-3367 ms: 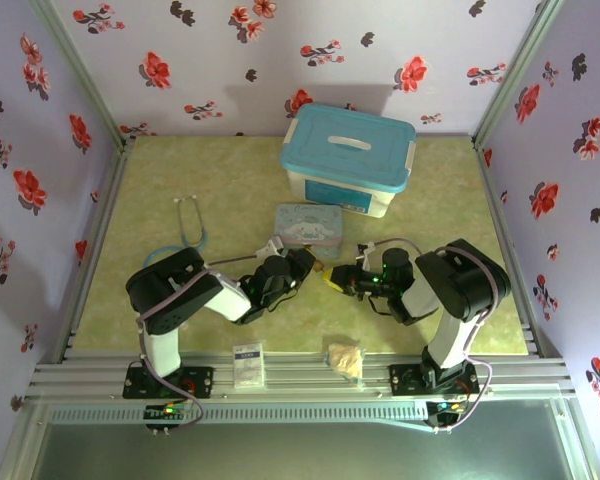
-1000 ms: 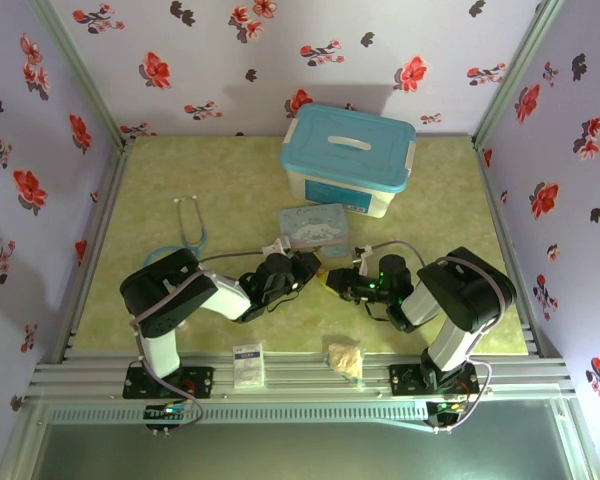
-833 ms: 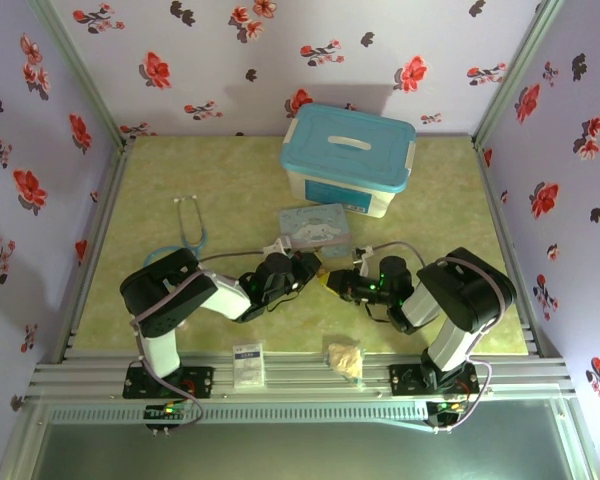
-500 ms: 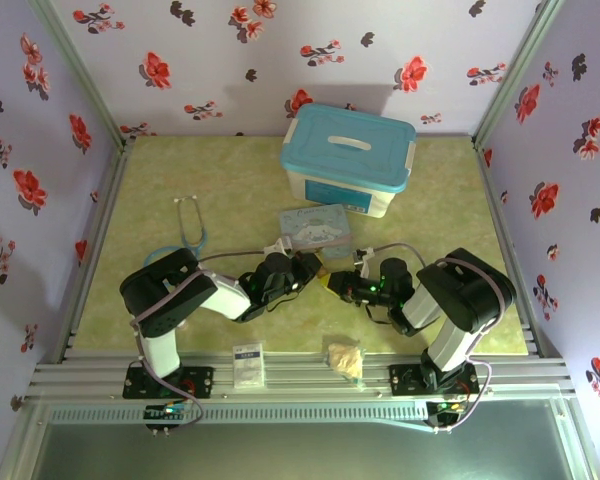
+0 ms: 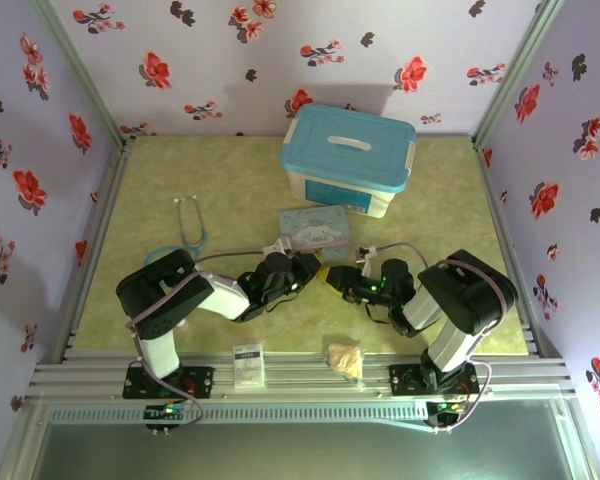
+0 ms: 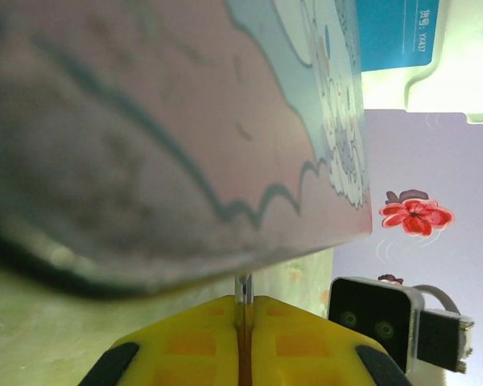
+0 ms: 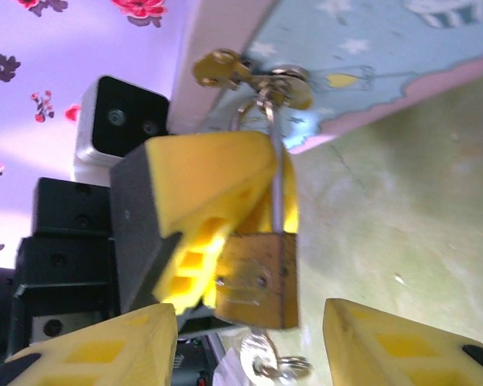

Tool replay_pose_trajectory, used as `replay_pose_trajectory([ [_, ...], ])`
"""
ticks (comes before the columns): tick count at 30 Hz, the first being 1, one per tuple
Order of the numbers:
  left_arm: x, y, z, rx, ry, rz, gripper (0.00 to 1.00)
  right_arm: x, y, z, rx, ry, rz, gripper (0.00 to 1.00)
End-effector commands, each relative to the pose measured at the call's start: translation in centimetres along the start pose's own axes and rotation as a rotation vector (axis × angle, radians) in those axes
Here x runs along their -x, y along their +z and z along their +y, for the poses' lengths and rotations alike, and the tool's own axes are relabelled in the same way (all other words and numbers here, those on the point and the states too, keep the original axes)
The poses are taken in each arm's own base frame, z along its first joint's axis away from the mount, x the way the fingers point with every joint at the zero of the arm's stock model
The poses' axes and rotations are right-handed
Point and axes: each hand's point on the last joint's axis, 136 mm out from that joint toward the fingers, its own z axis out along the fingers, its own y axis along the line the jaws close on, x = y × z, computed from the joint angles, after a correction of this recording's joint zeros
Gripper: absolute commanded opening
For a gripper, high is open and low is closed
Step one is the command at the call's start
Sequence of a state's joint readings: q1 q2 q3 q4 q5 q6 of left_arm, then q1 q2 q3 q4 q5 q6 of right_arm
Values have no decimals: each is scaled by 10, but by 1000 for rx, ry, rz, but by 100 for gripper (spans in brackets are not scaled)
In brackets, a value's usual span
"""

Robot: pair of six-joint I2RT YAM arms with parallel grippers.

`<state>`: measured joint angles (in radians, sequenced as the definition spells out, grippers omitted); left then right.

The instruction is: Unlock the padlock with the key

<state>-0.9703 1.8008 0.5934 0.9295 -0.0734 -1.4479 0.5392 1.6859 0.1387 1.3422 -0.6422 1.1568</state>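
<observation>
The small brass padlock [image 7: 256,280] hangs upright in front of the cartoon tin [image 7: 370,48]. My left gripper [image 6: 243,304] is shut on its thin silver shackle [image 7: 278,181], and the left gripper's yellow fingers [image 7: 205,189] show behind the lock. A small key [image 7: 260,354] with a ring sticks out of the padlock's underside. Small brass parts sit at the top of the shackle. My right gripper [image 7: 249,326] is open, one finger on each side of the lock's lower end, not touching it. From above, both grippers [image 5: 323,273] meet just in front of the tin [image 5: 315,225].
A white box with a blue lid [image 5: 348,158] stands behind the tin. A stethoscope [image 5: 188,228] lies at the left. A small white packet [image 5: 247,364] and a pale tan wad [image 5: 345,358] rest near the front rail.
The right gripper has edged a little left, closer to the left gripper and the padlock. The tin has turned slightly. The left gripper keeps its hold.
</observation>
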Motion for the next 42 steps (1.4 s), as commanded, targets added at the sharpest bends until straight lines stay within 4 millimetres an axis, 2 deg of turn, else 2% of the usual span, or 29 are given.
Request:
replay_pose_trajectory([
  [1,5,1,-20,-62,28,-6,0,2,-7,-2,-4,-39,-39,50],
  [6,6,2,-22,-58,34,-8,0,-5,-12,-18,-81,-55,-38,37],
  [8,7,2,-21,-57,32,-9,0,-8,-13,-23,-119,-74,-30,34],
  [11,7,2,-19,-53,31,-8,0,-12,-13,-17,-137,-114,-12,32],
  [14,7,2,-20,-53,32,-9,0,-16,-15,-14,-204,-186,0,37],
  [16,6,1,-20,-52,34,-7,0,-16,-20,-14,-323,-299,-5,43],
  [20,6,1,-21,-49,37,-5,0,-7,-48,-10,-602,-555,-36,44],
  [24,4,-1,-22,-52,36,-1,0,0,-63,-8,-687,-648,-21,44],
  [29,3,-2,-22,-52,32,0,0,-8,-48,-6,-708,-704,74,43],
  [32,2,-3,-22,-54,31,2,0,-10,-37,1,-686,-734,88,43],
  [42,-2,-1,-27,-58,42,10,0,-13,-7,2,-720,-821,153,41],
])
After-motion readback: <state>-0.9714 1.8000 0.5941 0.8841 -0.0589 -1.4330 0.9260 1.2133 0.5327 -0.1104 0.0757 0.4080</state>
